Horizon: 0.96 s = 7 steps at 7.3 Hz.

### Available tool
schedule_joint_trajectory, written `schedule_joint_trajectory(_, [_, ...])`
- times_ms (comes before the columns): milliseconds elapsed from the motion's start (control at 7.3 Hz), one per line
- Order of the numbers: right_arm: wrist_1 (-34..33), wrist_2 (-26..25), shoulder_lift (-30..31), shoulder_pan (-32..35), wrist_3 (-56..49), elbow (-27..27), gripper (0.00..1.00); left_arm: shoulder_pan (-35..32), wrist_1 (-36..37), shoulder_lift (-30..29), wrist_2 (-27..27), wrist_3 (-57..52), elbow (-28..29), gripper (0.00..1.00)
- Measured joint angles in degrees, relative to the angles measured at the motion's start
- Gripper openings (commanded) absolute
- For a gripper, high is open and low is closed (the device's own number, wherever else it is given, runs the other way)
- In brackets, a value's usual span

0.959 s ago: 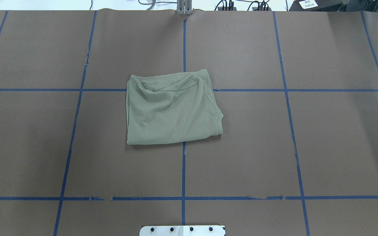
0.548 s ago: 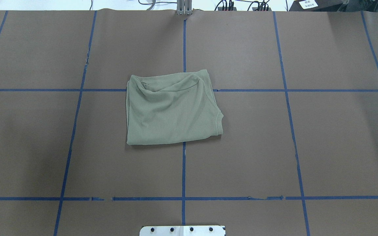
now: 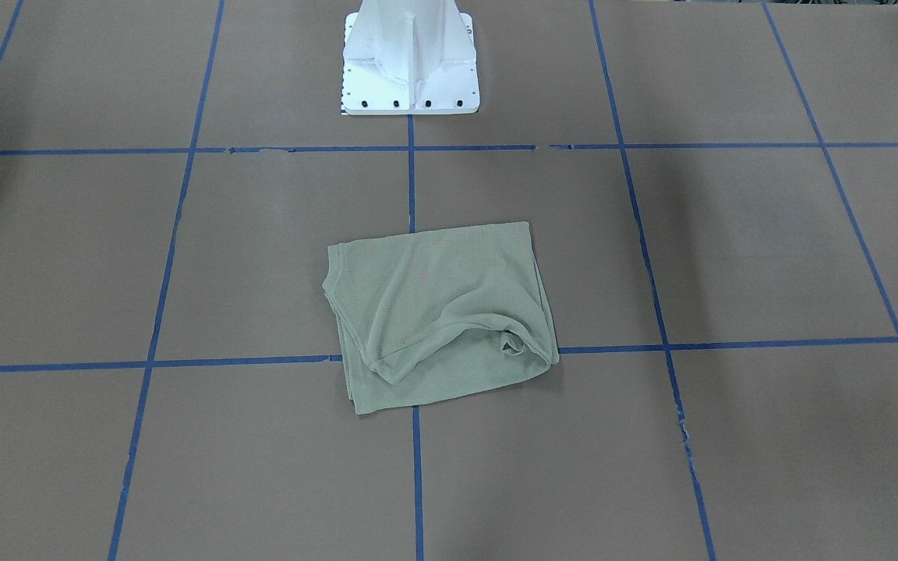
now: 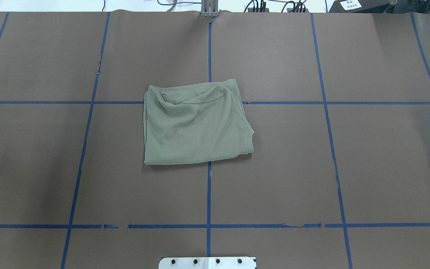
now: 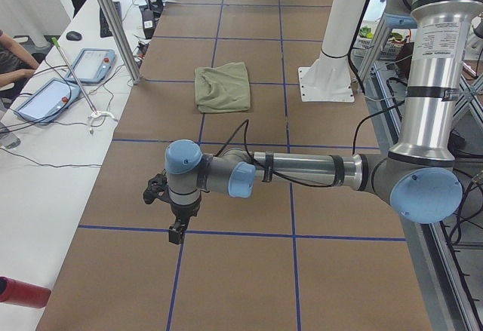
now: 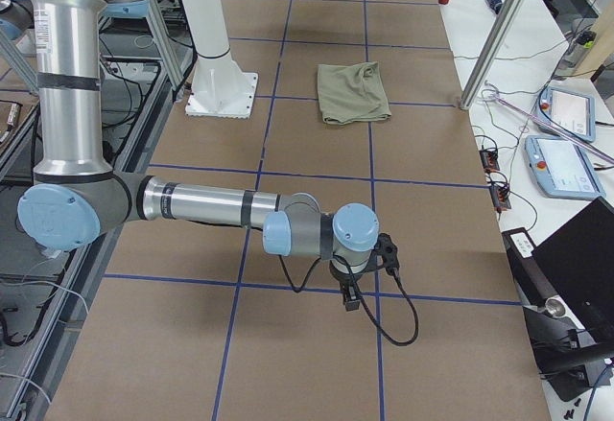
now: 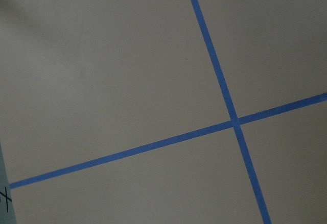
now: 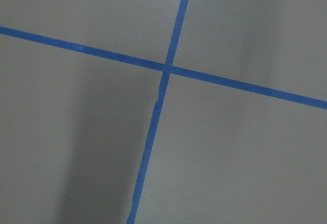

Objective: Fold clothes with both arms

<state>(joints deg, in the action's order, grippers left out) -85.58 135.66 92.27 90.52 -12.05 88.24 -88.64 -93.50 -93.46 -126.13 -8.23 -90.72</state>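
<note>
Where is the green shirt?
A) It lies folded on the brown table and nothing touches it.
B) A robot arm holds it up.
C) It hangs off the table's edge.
A: the shirt lies folded flat on the table, and the left arm and the right arm are both far from it.
</note>
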Motion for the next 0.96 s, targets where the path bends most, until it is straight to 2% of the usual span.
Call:
schedule_joint_trajectory(274, [0.05,-1.15,0.53,0.58,2.06,0.01,1.00,-0.02,5.93,0.73,-4.15,0.19,-3.52,1.00])
schedule_joint_trajectory(685, [0.06,-2.46,2.42,2.48,3.31,0.09,1.00,0.04,6.73,1.06,-5.28,-0.10,-3.79,1.00])
schedule_joint_trajectory(959, [0.14,-3.36,3.53,3.27,8.49,1.61,1.00,0.05,6.75,1.14,-5.21,-0.16,-3.83,1.00])
